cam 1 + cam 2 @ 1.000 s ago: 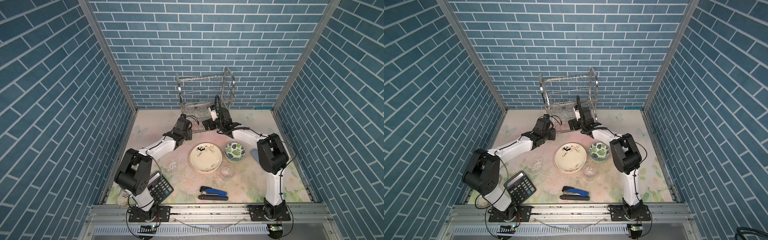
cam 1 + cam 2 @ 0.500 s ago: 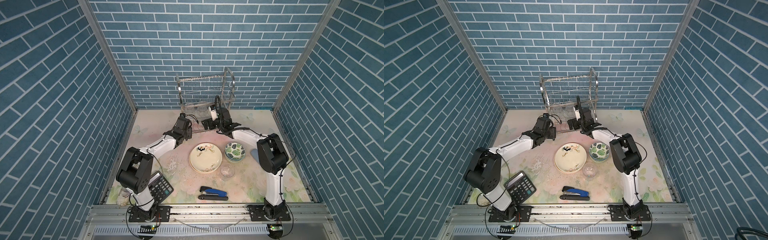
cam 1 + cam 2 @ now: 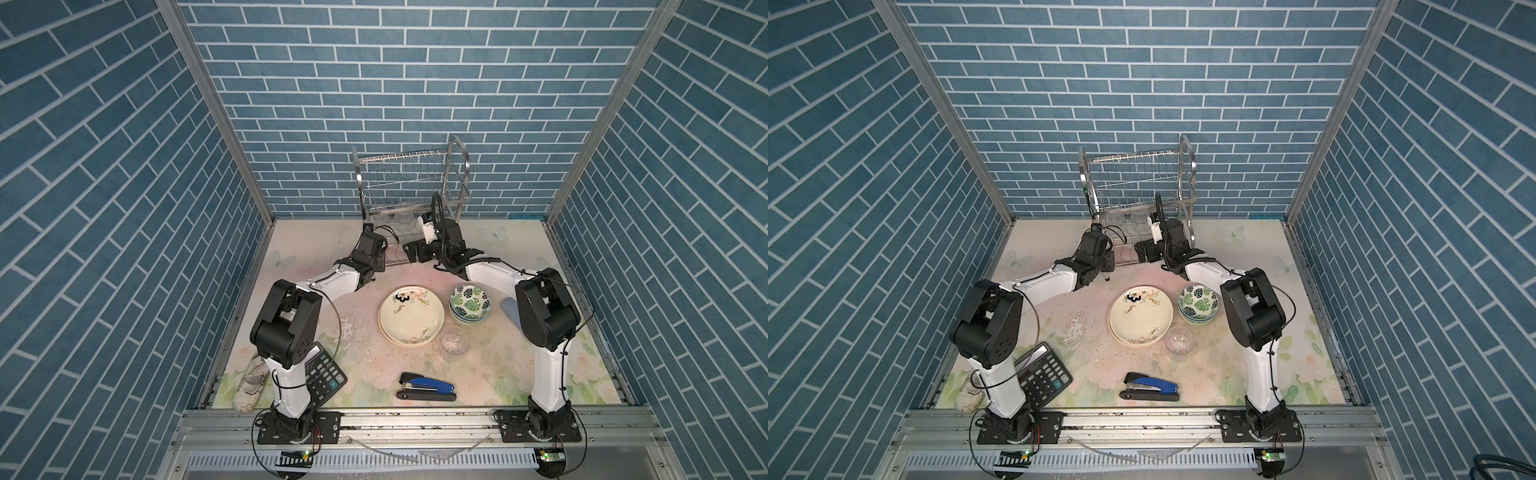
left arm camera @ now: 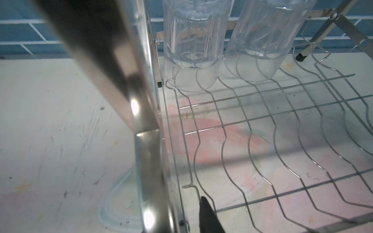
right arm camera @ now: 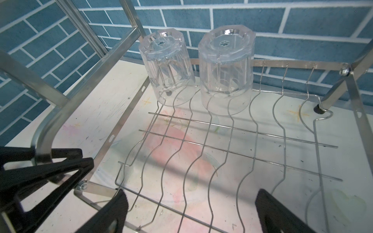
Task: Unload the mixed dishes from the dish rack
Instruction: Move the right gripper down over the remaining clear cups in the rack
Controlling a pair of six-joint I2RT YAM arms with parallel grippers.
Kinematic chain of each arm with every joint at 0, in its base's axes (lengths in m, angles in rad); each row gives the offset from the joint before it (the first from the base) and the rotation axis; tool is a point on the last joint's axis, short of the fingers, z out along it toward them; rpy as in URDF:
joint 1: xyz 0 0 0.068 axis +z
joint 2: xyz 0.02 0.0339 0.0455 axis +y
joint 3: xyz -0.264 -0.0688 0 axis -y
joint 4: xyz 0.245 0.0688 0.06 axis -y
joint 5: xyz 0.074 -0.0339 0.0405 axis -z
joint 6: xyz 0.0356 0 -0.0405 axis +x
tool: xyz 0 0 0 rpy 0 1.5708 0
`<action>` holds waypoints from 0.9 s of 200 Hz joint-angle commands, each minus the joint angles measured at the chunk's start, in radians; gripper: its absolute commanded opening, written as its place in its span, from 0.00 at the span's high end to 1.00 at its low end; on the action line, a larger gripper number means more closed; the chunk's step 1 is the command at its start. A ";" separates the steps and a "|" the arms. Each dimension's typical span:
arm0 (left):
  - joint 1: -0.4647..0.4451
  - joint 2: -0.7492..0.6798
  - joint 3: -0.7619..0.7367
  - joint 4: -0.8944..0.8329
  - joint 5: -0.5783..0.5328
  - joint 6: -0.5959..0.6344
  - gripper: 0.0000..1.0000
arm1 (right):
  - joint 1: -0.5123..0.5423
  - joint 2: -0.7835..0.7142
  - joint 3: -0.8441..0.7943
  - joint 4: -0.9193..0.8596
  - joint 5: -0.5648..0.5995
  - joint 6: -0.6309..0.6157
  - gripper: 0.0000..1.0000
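1. Steel wire, shiny: dish rack (image 3: 411,183), 2 tiers, flat-band arched side frames, wavy slotted shelves. Stands back centre, hard against the brick wall in both top views.
2. Clear faceted tumblers, x2 (image 5: 167,66) (image 5: 226,66): upside down on the lower shelf, far corner, side by side. The one nearer the frame leans.
3. left gripper (image 5: 86,158): black jaws closed narrow on the rack's front frame leg, low down. In the left wrist view the steel band fills the foreground and hides one finger; only one fingertip (image 4: 205,209) shows.
4. right gripper (image 5: 193,217): jaws spread wide, holding nothing, at the lower shelf's front edge. Open wire shelf lies between it and the tumblers.
5. Open room: bare floral mat (image 3: 498,374) between rack front & plates, more to the rack's right.
6. cream floral plate (image 3: 411,316): round, glossy, mid mat, on top of a stack. Lower plates show as rim slivers only.
7. green-leaf bowl (image 3: 469,301): just right of the plates, nested on other bowls, of which only the rims are visible.
8. third tumbler (image 3: 454,345): upright on the mat, just beside the plate stack, in front of the bowls.
9. calculator (image 3: 326,376): black, front left, partly under the left arm. stapler (image 3: 428,386): blue/black, front centre.
10. Unclear: pale blue edge (image 3: 509,309) cut off by the right arm; can't ID.
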 commanded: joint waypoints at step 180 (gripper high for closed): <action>0.004 -0.196 -0.205 -0.063 0.135 0.041 1.00 | 0.033 -0.076 -0.071 -0.045 0.072 -0.097 0.01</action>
